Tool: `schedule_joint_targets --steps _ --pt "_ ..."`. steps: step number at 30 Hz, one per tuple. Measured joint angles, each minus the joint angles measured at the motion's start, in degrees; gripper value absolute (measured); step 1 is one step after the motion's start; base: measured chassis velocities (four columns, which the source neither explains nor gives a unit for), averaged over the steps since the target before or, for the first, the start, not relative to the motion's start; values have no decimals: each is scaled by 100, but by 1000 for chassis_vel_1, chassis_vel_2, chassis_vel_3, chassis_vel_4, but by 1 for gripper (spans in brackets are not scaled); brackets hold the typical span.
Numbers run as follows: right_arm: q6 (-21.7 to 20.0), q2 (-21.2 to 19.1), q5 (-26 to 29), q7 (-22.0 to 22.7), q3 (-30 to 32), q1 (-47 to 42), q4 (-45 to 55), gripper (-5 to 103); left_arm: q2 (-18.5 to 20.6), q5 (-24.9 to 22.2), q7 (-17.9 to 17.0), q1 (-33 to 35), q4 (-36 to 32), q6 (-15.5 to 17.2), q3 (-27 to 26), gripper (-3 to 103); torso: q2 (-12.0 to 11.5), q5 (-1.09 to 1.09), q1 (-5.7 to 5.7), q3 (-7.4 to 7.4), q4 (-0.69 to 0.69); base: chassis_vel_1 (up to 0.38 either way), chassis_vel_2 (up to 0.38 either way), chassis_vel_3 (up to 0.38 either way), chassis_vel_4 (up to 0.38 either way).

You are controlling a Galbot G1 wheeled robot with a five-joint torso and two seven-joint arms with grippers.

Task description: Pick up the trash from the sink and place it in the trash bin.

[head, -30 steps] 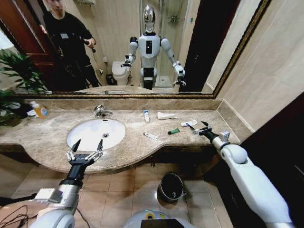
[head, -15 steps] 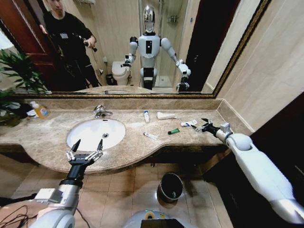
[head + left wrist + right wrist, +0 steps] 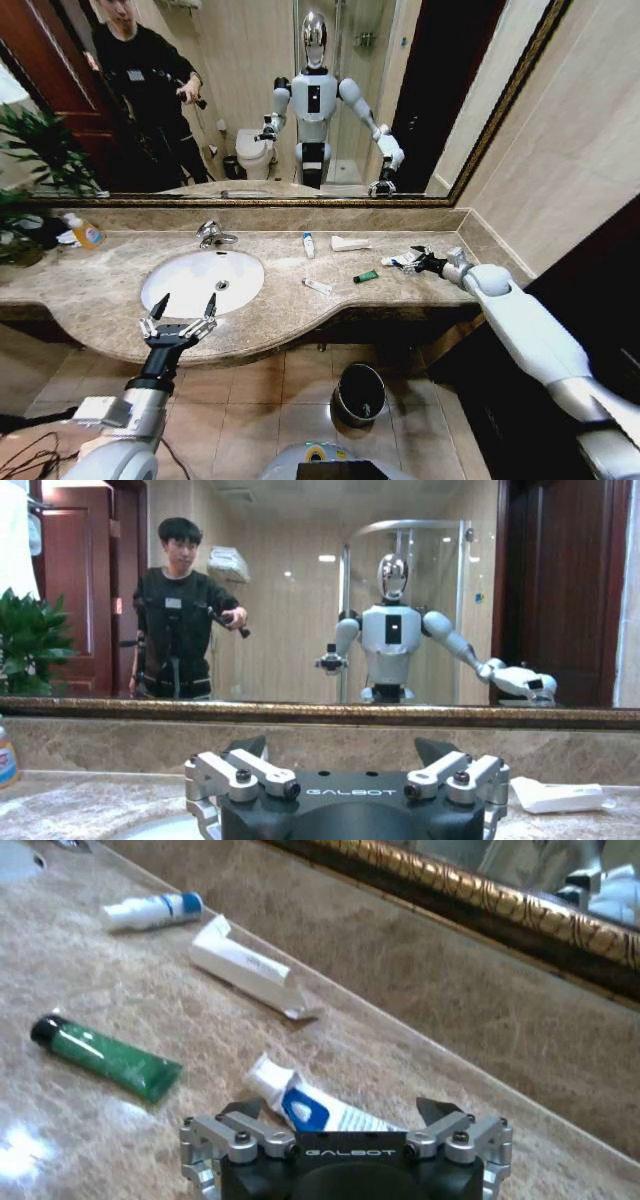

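The step in hand is the reach for the first piece of trash: the right tool [image 3: 418,261] is low over the counter [image 3: 100,275] near its right end, fingers spread and holding nothing, with the white-and-blue packet [image 3: 320,1106] lying straight ahead between the two fingertips. In the right wrist view the packet lies flat on the marble, partly hidden behind the tool body, so I cannot tell whether the fingers touch it yet.

The other pieces lie apart on the counter between the sink [image 3: 203,280] and the right tool: the dark green mini tube [image 3: 366,276] just beside the packet, a flat white wrapper [image 3: 349,243] closer to the back wall, a small white tube with a blue band [image 3: 308,244] near the wrapper, and another small white tube [image 3: 317,287] near the front edge. The trash bin [image 3: 359,394] stands on the floor below the counter's front edge.

The left tool [image 3: 179,325] hangs parked at the front edge by the sink, fingers spread, empty.

The next move probably calls for a short drop and a pinch on the thin, flat packet, which may slide on the polished stone.
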Motion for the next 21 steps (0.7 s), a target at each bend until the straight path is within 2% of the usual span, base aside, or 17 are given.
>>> schedule_joint_targets --steps 6,17,18,21 --pt "38 31 -25 32 -39 33 -175 100 0 0 0 0 0 0 0 100 0 0 0 0 -1 0 0 0 0" --pt "41 169 -3 526 -84 20 -242 100 0 0 0 0 0 0 0 100 0 0 0 0 -1 0 0 0 0" --pt "41 175 -2 557 -94 23 -238 103 0 0 0 0 0 0 0 100 0 0 0 0 -1 0 0 0 0" --pt "41 182 0 600 -112 27 -223 101 0 0 0 0 0 0 0 100 0 0 0 0 -1 0 0 0 0"
